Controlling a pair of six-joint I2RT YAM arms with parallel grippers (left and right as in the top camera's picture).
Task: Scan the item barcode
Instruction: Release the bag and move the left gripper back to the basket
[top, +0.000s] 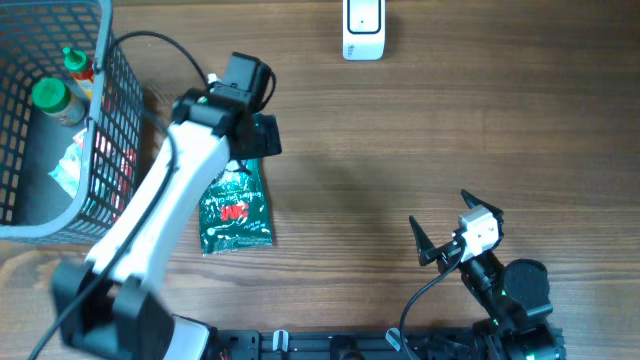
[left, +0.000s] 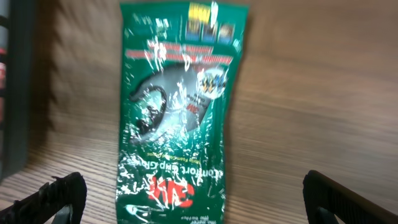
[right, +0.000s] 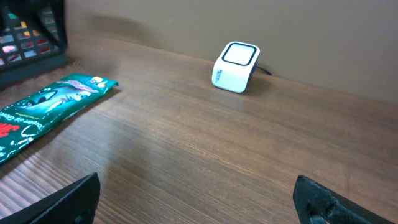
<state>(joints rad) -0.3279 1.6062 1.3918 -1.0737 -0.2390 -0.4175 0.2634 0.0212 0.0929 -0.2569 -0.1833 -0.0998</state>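
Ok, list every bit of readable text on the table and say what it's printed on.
"3M": red logo on the flat green plastic packet.
"comfort grip": white line on the same packet, tentative reading.
Remaining packet print: blurred, unreadable.
Side marking on the small white cube scanner: too small to read.

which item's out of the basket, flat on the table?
The green 3M packet, lying flat on the table beside the basket. The green-capped bottle and the rest sit inside it.
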